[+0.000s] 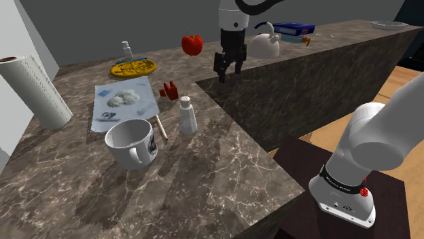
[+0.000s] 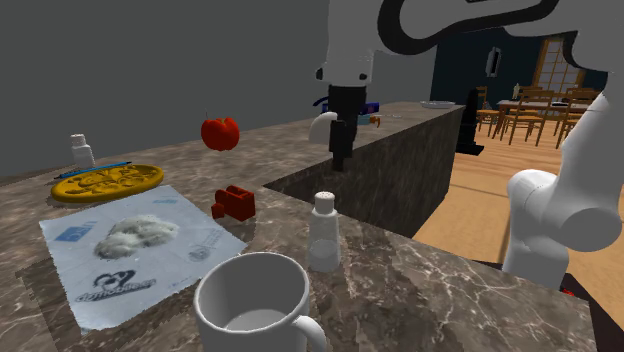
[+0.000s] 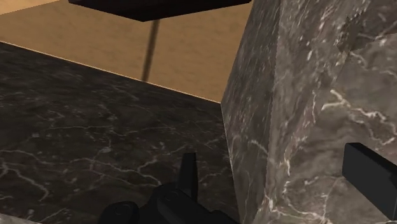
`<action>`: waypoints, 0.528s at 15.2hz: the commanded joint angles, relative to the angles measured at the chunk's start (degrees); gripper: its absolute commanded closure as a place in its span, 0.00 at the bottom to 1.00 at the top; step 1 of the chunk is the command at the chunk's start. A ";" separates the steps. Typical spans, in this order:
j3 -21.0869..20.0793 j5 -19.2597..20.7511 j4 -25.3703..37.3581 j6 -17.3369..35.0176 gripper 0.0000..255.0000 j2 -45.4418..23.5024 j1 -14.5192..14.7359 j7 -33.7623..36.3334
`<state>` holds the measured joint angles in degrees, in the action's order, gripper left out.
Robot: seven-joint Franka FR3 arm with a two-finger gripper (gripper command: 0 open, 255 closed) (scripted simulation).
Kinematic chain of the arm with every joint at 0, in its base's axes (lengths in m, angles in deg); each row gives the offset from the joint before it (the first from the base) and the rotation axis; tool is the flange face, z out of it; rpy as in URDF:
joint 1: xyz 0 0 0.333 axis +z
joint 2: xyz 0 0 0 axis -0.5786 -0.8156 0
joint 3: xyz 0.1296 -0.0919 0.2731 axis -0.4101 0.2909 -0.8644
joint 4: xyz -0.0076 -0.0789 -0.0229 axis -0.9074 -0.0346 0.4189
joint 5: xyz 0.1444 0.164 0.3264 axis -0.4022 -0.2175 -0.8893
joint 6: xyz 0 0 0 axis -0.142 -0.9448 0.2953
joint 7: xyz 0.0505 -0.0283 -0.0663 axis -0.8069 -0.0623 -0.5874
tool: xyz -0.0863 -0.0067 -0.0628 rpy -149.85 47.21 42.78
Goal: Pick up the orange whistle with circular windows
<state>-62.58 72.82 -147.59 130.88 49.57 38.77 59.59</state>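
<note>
Two fingers spread apart, the gripper hangs by the raised counter, so carry it leftward to what I judge the orange whistle, beside the printed paper, then descend squarely.

I'm watching from beside the stand, looking down and leftward across the dark veined counter. My second exterior camera is sitting low and close at the mug end, sharing that countertop. The wrist camera is peering along the gripper, close against the raised ledge.
</note>
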 commanded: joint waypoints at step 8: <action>-4.05 1.57 19.91 -0.39 0.00 -20.02 1.62 9.01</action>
<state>-66.27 74.14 -129.96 130.87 31.53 40.13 67.56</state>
